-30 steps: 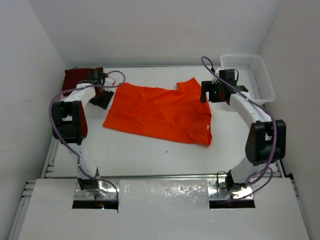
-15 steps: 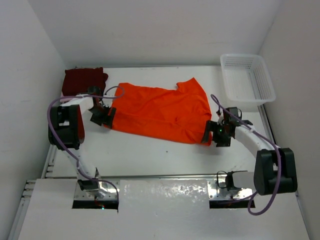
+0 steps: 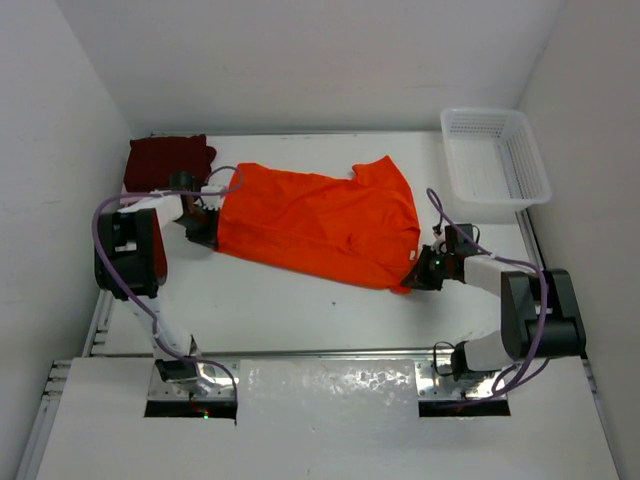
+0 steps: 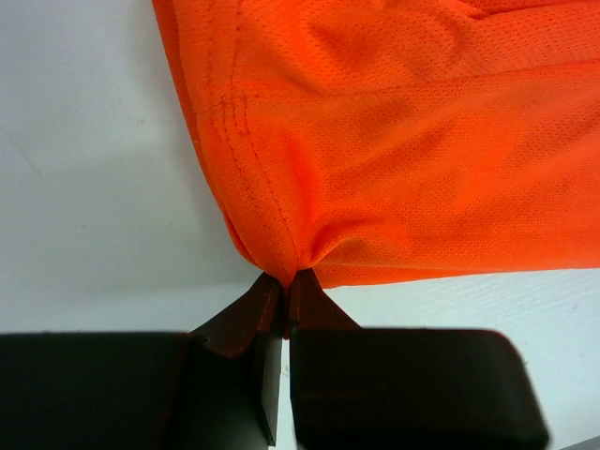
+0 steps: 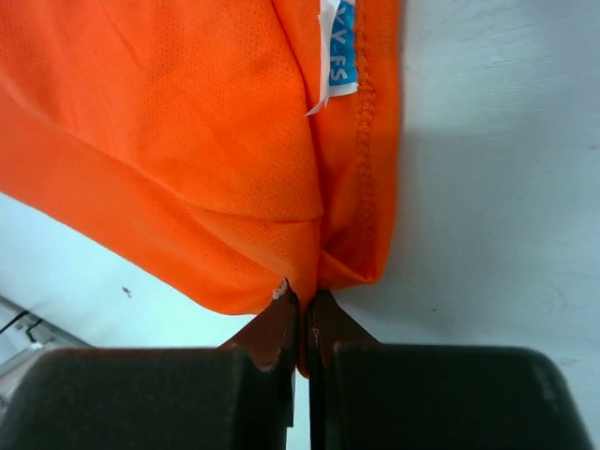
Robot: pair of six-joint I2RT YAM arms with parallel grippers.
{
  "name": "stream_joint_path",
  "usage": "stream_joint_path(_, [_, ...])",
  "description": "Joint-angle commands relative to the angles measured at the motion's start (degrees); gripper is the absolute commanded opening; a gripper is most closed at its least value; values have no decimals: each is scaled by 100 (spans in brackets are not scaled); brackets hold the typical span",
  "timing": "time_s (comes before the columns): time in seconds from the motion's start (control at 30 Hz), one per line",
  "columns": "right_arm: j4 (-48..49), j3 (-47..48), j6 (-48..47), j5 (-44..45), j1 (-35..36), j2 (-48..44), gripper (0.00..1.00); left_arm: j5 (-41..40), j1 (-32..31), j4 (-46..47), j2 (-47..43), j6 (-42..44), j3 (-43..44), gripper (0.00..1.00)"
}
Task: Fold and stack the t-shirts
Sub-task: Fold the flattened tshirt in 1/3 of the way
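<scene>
Snapped shut since half a second back, with left hand [image 3: 207, 232] pinching the left corner of the orange t-shirt [image 3: 320, 222] and right hand [image 3: 415, 272] pinching its near right corner. Lies spread across the tabletop [image 3: 300, 310], bunched at both grips. Folded maroon t-shirt [image 3: 168, 160] just beyond its far left; white basket [image 3: 530, 160] off its far right.

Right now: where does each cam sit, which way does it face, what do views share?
Top external: above and behind the bases, looking down on the table; shows left arm, right arm, orange t-shirt, maroon t-shirt, basket.
Left wrist: on that wrist, looking along the left gripper, shut on an orange t-shirt corner.
Right wrist: same, right gripper shut on another corner beside a blue label.
Shared: orange t-shirt, all three.
</scene>
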Motion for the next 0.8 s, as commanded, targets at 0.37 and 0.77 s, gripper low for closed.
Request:
stream_joint_path(0.37, [-1681, -694, 35, 592, -548, -1786, 0, -954, 268, -1144, -1580, 1299, -1569, 0])
stream_joint_path(0.77, [-2875, 293, -375, 1742, -539, -2842, 89, -2026, 733, -1899, -2293, 1713, -1549, 95])
